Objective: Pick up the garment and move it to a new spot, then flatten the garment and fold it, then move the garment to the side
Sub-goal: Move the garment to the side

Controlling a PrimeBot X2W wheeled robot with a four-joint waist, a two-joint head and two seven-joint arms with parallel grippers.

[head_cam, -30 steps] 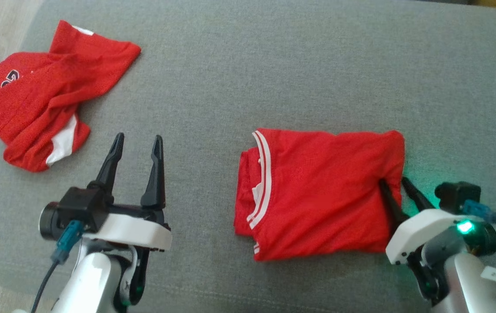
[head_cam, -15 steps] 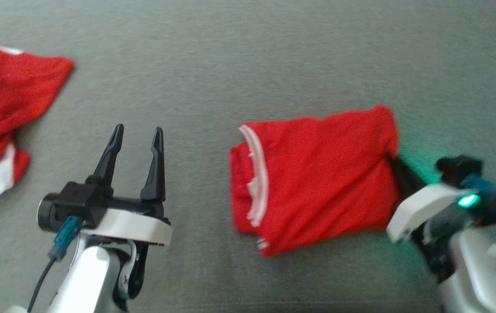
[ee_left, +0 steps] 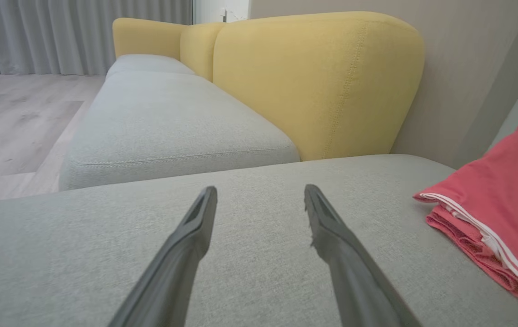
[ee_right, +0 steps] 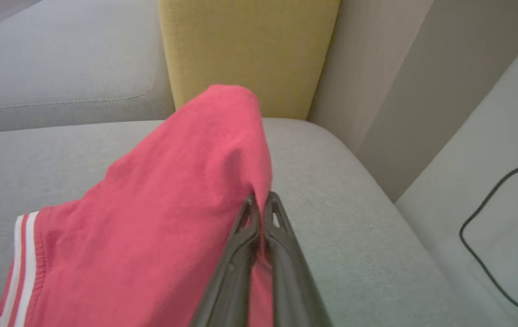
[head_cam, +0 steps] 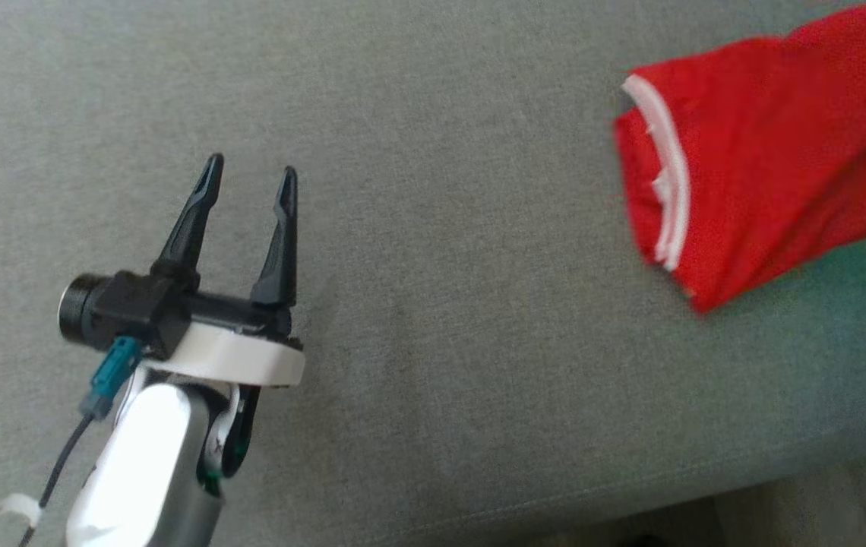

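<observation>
The left tool (head_cam: 251, 165) hovers over bare grey cushion (head_cam: 433, 342) at the lower left of the head view, its two fingers spread wide apart with nothing between them; its own wrist view shows the same gap (ee_left: 260, 190). The garment (head_cam: 752, 152) lies well to its right, a folded red piece whose long axis runs from the white-striped edge on the left up and rightward, tilted across the cushion. From the left wrist the striped end (ee_left: 509, 181) seems to rest on the cushion. The right tool (ee_right: 262, 197) is the nearer one by far: its fingers are pressed together on the right-hand edge of the garment (ee_right: 172, 190), which humps up just beyond the tips, in front of the yellow backrest (ee_right: 250, 45). So any shift sideways looks to be the right arm's job. The head view is blurred and cuts off the garment's right end, and how many layers are pinched cannot be made out.
</observation>
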